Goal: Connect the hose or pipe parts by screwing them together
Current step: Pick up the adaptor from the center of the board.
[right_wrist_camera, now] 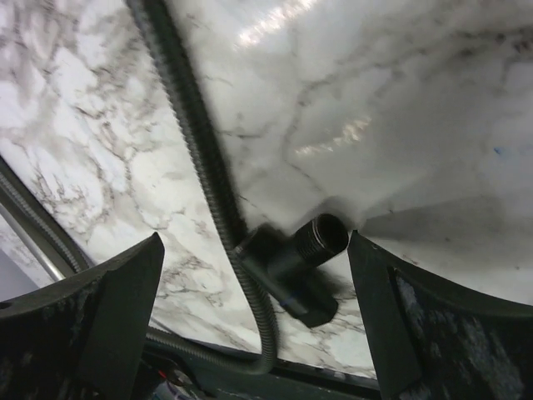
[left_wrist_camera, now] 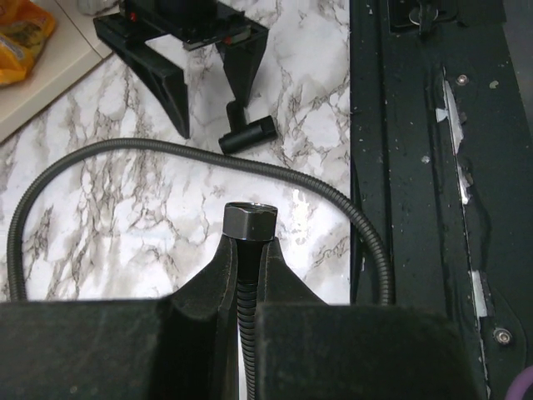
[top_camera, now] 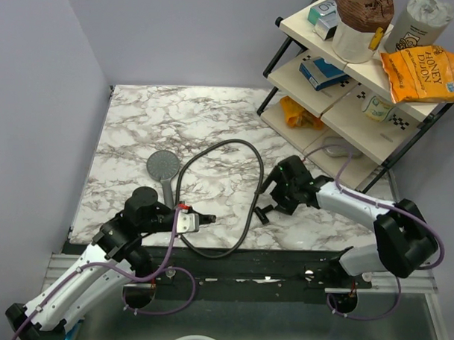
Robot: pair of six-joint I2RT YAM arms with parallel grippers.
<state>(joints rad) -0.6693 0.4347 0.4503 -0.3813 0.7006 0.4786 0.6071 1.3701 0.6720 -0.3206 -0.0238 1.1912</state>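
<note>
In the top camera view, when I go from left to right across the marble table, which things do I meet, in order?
shower head → black hose → right gripper → shelf rack

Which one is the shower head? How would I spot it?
Start at the marble table. Left of its middle, just beside the looping black hose, lies the shower head. It is the only thing with a round, flat grey face on a short straight handle.
</note>
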